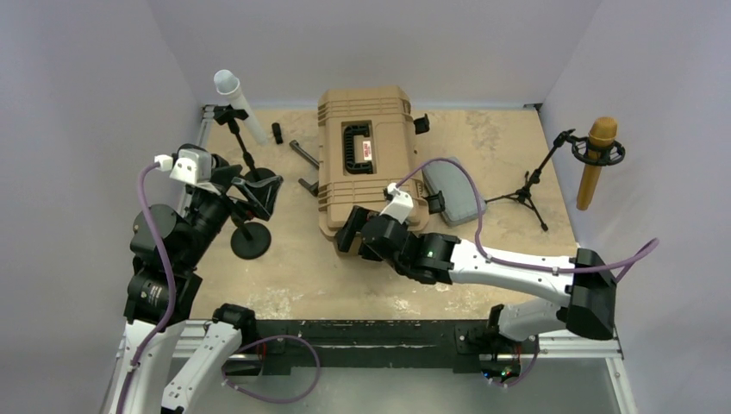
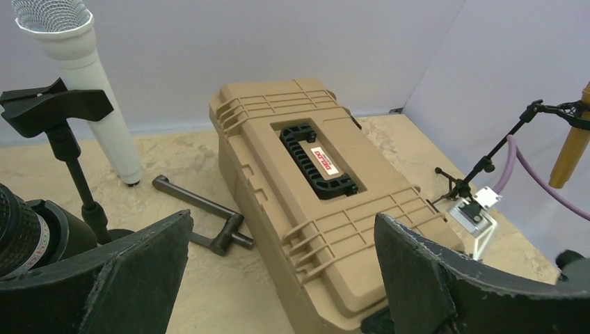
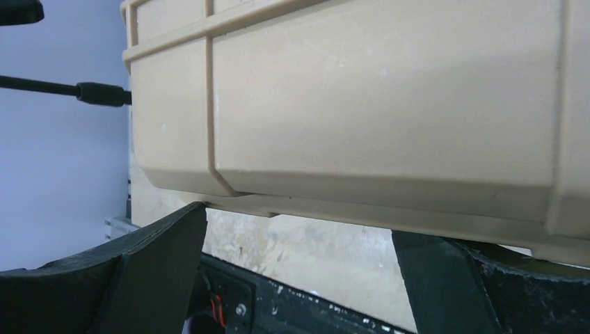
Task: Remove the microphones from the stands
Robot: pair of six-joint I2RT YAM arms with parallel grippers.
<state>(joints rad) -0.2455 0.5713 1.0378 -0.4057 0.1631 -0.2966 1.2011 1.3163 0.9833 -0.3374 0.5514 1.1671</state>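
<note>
A white microphone [image 1: 239, 102] with a mesh head stands tilted at the black clip [image 2: 56, 104] of a round-based stand [image 1: 251, 241] at the back left. It also shows in the left wrist view as the white microphone [image 2: 90, 90]. A gold microphone [image 1: 595, 164] sits in a ring mount on a tripod stand [image 1: 526, 185] at the far right. My left gripper [image 1: 259, 194] hangs open beside the round-based stand's pole, below the white microphone, with nothing between its fingers [image 2: 139, 271]. My right gripper [image 1: 349, 233] is open and empty, low against the tan case's near side.
A tan hard case [image 1: 366, 159] with a black handle fills the table's middle. A grey pouch [image 1: 454, 191] lies to its right. A dark metal bar [image 2: 202, 209] lies between the case and the left stand. Pale walls close in on three sides.
</note>
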